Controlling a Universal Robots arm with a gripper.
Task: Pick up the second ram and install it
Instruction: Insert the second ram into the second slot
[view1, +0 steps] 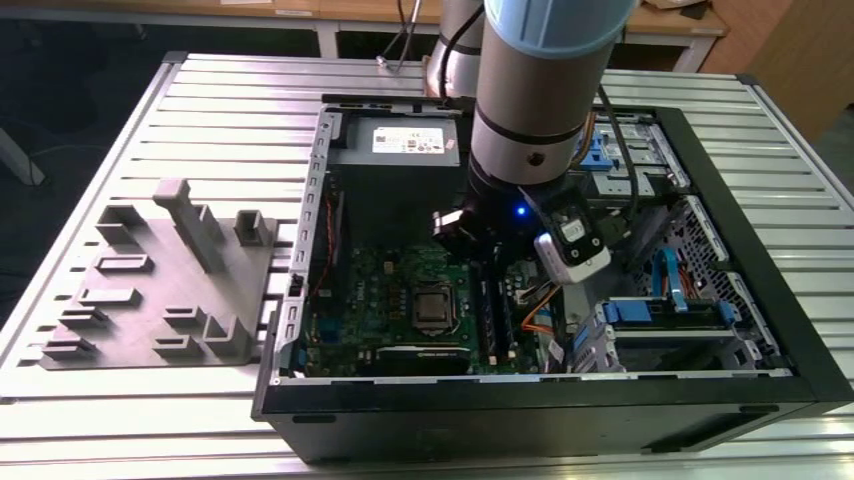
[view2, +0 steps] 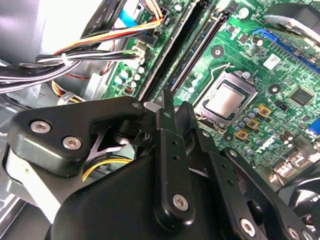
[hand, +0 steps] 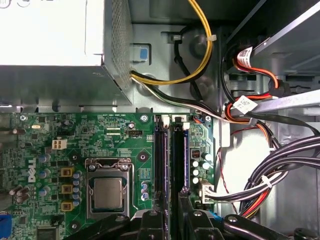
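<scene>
Jaws slightly open above second ram (hand: 178, 165)

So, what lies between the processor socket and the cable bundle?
In the first wrist view, two long dark memory slots run side by side between the processor socket and the cable bundle.

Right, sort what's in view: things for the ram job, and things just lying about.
Job: black gripper; two long black memory slots on the green motherboard.
Lying about: grey plastic holder tray; grey metal power supply; silver processor socket; black cable bundle.
</scene>
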